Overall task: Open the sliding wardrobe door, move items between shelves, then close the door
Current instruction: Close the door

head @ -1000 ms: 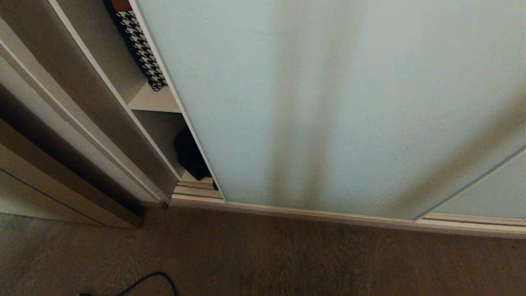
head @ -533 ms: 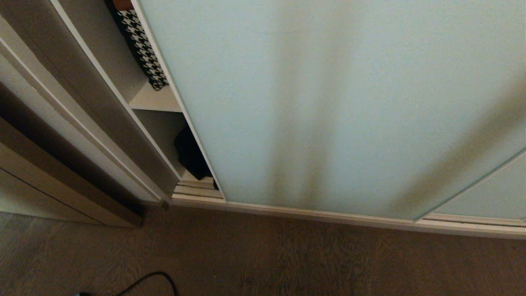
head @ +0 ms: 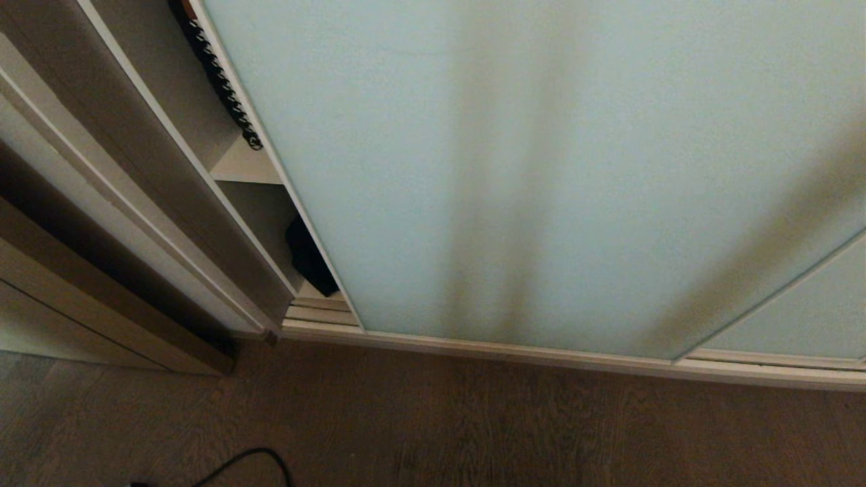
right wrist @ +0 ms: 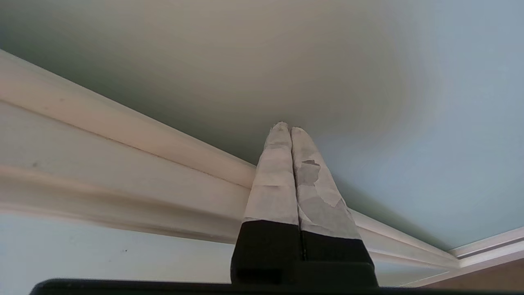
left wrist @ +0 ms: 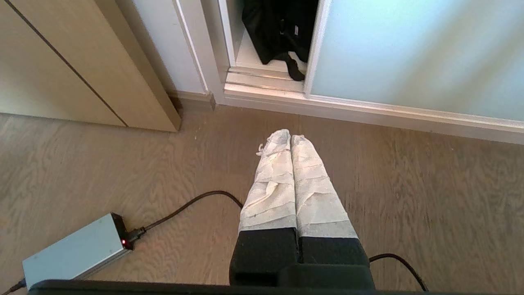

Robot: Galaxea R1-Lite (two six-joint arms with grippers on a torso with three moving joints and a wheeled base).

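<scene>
Right fingers [right wrist: 290, 128] are clenched together, empty, tips pressed at or right against the frosted glass of the sliding wardrobe door [right wrist: 368, 82], just past its cream frame rail [right wrist: 123, 135]; we can't tell for sure whether the tips actually touch the glass. In our head view the door [head: 541, 169] covers nearly the whole wardrobe front, leaving only a narrow gap at its left edge. In that gap we see a shelf [head: 243, 168] with a black-and-white patterned cloth [head: 223, 74] hanging above it, mostly hidden behind the door edge. Below the shelf, the black bag [head: 308, 257] sits on the wardrobe's bottom board, half covered by the door. Left fingers [left wrist: 290, 137] are clenched too, holding nothing, hanging over the wood floor [left wrist: 409, 184] well short of the door track [left wrist: 368, 112]. Ahead of those fingers and beyond the track, the bag [left wrist: 278, 28] shows in the gap, one strap drooping toward the sill. Behind and beside the left fingers lie a grey power brick [left wrist: 73, 250] with a red light and its black cable [left wrist: 192, 205] on the floor.
</scene>
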